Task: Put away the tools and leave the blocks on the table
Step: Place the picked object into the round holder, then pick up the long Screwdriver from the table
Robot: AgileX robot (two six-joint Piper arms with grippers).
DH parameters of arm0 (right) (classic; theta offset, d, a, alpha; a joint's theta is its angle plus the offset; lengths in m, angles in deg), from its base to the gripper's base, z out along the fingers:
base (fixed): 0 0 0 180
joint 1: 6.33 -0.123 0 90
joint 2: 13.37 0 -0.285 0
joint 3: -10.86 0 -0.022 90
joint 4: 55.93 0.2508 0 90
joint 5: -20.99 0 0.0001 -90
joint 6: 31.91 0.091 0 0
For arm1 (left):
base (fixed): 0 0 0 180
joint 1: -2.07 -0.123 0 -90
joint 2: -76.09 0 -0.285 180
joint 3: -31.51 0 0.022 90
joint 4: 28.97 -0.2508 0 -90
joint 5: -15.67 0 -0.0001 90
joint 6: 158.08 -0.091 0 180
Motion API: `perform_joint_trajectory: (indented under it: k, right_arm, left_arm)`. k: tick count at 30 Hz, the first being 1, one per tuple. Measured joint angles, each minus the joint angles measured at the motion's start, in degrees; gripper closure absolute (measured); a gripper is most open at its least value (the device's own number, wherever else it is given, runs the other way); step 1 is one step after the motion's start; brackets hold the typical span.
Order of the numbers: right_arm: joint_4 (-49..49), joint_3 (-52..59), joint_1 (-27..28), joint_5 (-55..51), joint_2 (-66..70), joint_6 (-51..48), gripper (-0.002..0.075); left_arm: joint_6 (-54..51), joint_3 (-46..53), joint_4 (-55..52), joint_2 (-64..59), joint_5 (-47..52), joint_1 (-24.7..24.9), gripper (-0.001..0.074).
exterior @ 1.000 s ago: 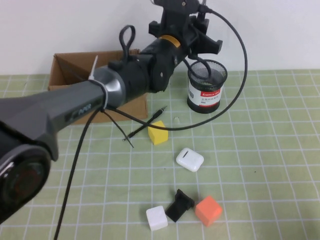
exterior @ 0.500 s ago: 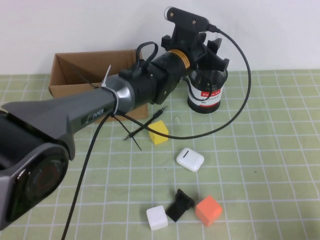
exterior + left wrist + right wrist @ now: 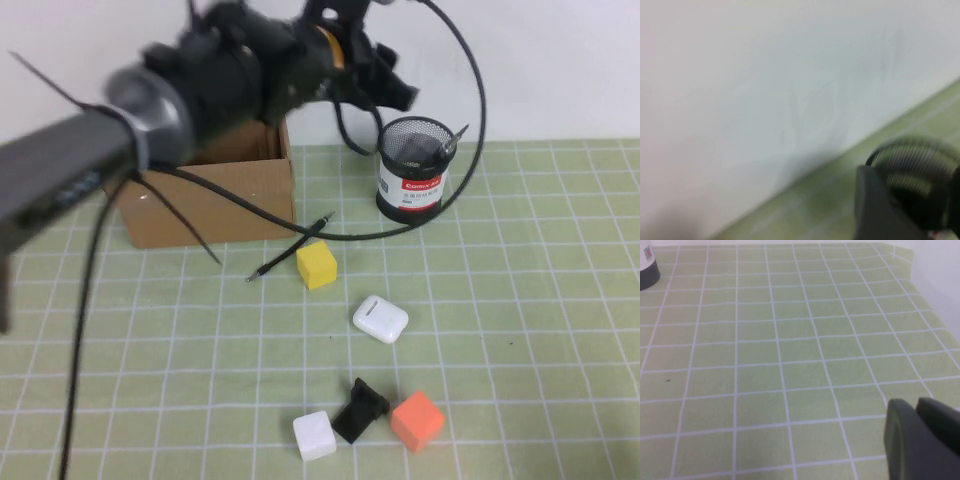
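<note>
My left gripper (image 3: 385, 82) hangs blurred, high above the table (image 3: 520, 300) and just left of a black mesh cup (image 3: 413, 170). It is open and holds nothing; one of its fingers (image 3: 875, 210) shows beside the cup (image 3: 917, 165). A metal-tipped tool (image 3: 456, 139) leans out of the cup. A thin black rod tool (image 3: 290, 252) lies on the mat beside the yellow block (image 3: 317, 265). The white block (image 3: 314, 436) and orange block (image 3: 417, 420) sit near the front. My right gripper (image 3: 920, 437) is shut and empty, well above bare mat, and is out of the high view.
An open cardboard box (image 3: 210, 195) stands at the back left, under the left arm. A white rounded case (image 3: 380, 319) lies mid-table. A small black angular piece (image 3: 360, 410) sits between the white and orange blocks. The cup's base (image 3: 647, 267) shows far off in the right wrist view.
The left arm has risen and swung back to the left, away from over the cup, uncovering the box. A metal-tipped tool now sticks out of the cup. The right arm has not moved.
</note>
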Motion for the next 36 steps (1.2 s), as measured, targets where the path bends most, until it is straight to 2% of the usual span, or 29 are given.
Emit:
perform_joint_trajectory:
  k: [2, 5, 8, 14, 20, 25, 27, 29, 33, 36]
  right_arm:
    - [0.0, 0.0, 0.0, 0.0, 0.0, 0.0, 0.0731]
    - [0.0, 0.0, 0.0, 0.0, 0.0, 0.0, 0.0731]
    - [0.0, 0.0, 0.0, 0.0, 0.0, 0.0, 0.0731]
    - [0.0, 0.0, 0.0, 0.0, 0.0, 0.0, 0.0731]
    - [0.0, 0.0, 0.0, 0.0, 0.0, 0.0, 0.0731]
    - [0.0, 0.0, 0.0, 0.0, 0.0, -0.11, 0.0731]
    - [0.0, 0.0, 0.0, 0.0, 0.0, -0.11, 0.0731]
    - [0.0, 0.0, 0.0, 0.0, 0.0, -0.11, 0.0731]
    - [0.0, 0.0, 0.0, 0.0, 0.0, -0.11, 0.0731]
    - [0.0, 0.0, 0.0, 0.0, 0.0, 0.02, 0.0731]
  left_arm:
    - [-0.82, -0.19, -1.51, 2.5, 6.98, 0.0, 0.0516]
    - [-1.95, -0.43, -3.11, 5.03, 18.6, 0.0, 0.0656]
    - [-3.49, -0.47, -3.47, 5.62, 27.44, 0.0, 0.0713]
    - [-5.96, 2.42, 0.74, 5.62, 36.15, -1.27, 0.0734]
    - [-17.5, 9.94, 11.8, 5.77, 32.81, -5.39, 0.0735]
    - [-22.62, 12.03, 13.64, 3.4, 30.45, -5.94, 0.0735]
    - [-22.85, 12.03, 13.64, 2.16, 29.35, -5.97, 0.0722]
    - [-22.97, 12.03, 13.64, 0.94, 28.71, -5.97, 0.0678]
    - [-21.2, 12.03, 13.64, -1.39, 28.12, -6.07, 0.0501]
    - [-18.46, 12.03, 13.64, -2.89, 27.81, -6.07, 0.0416]
